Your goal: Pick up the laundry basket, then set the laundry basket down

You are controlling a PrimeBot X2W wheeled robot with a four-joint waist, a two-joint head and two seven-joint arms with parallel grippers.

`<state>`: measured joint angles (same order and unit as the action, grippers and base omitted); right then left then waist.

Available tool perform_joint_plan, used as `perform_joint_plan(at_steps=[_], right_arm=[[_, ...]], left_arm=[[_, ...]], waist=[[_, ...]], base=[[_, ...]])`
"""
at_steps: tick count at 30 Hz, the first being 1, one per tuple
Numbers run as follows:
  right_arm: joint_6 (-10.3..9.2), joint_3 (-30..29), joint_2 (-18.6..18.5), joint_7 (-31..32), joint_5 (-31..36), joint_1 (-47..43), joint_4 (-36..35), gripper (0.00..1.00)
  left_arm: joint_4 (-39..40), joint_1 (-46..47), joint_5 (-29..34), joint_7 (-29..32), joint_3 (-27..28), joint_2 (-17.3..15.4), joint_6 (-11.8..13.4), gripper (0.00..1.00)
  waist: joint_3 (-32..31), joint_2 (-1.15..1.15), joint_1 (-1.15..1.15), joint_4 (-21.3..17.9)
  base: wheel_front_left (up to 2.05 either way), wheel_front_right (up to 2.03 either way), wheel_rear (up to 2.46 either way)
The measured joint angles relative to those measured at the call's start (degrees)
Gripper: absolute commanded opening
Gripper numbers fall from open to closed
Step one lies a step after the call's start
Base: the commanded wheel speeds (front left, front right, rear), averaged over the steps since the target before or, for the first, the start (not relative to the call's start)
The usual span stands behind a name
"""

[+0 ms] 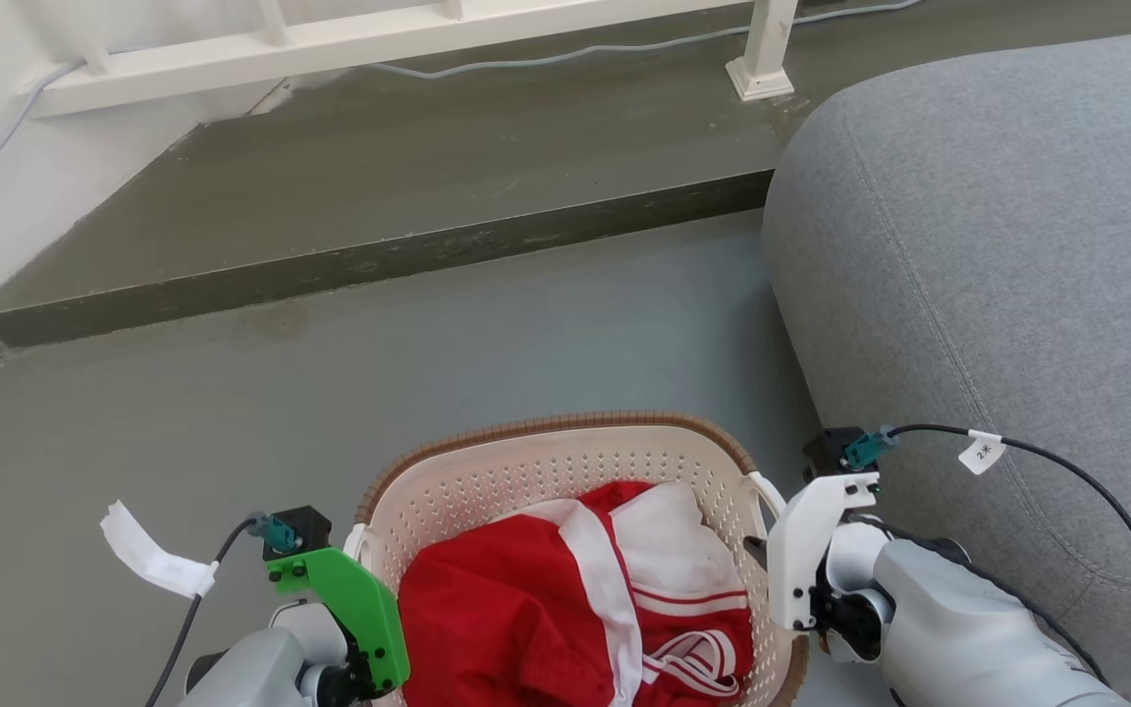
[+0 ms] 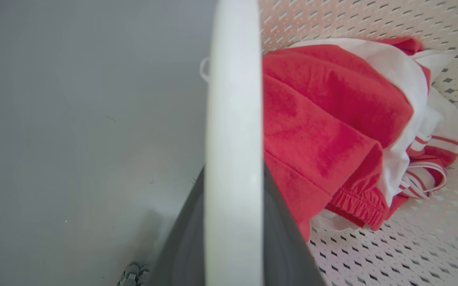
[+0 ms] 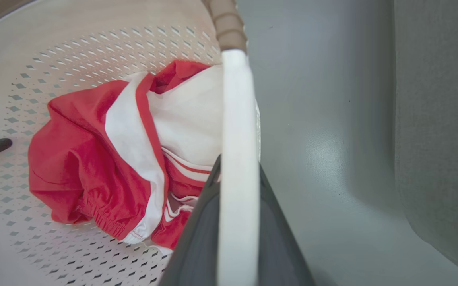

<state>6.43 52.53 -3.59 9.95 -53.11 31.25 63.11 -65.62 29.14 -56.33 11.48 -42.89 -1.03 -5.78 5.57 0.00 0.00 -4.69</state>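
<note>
Left pincer (image 2: 233, 174) first: its two dark fingers (image 2: 181, 238) sit one on each side of the basket's white left handle (image 2: 233, 99), pressed against it, so it's clamped on that loop. Just to its right is the laundry basket (image 1: 546, 462), cream and perforated with a brown rim, spanning the gap between the two pincers. Whether it touches the grey floor (image 1: 428, 353), I can't tell. Inside, between the pincers, lies a crumpled red and white garment (image 1: 526, 609). Now the right pincer (image 3: 239, 165): same story, fingers closed on the white right handle (image 3: 237, 119). Right of that pincer, close by, a grey sofa (image 1: 997, 245); beyond both pincers, a dark step (image 1: 379, 255).
</note>
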Motion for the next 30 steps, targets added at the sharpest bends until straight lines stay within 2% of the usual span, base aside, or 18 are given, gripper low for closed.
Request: perform_joint_plan(at_steps=[13, 30], right_arm=[[0.0, 0.56, -0.04, -0.16, -0.44, 1.43, 0.1, 0.0], [0.0, 0.27, -1.08, -3.18, -0.86, 6.99, -0.11, 0.0]], left_arm=[[0.33, 0.29, -0.85, -1.02, -0.33, -0.05, 0.57, 0.0], [1.44, 5.6, -0.98, -4.87, -0.19, -0.19, 1.27, 0.0]], waist=[[1.42, 0.0, 0.0, -0.37], [9.13, 0.0, 0.01, -0.92]], base=[[0.0, 0.0, 0.0], [0.0, 0.0, 0.0]])
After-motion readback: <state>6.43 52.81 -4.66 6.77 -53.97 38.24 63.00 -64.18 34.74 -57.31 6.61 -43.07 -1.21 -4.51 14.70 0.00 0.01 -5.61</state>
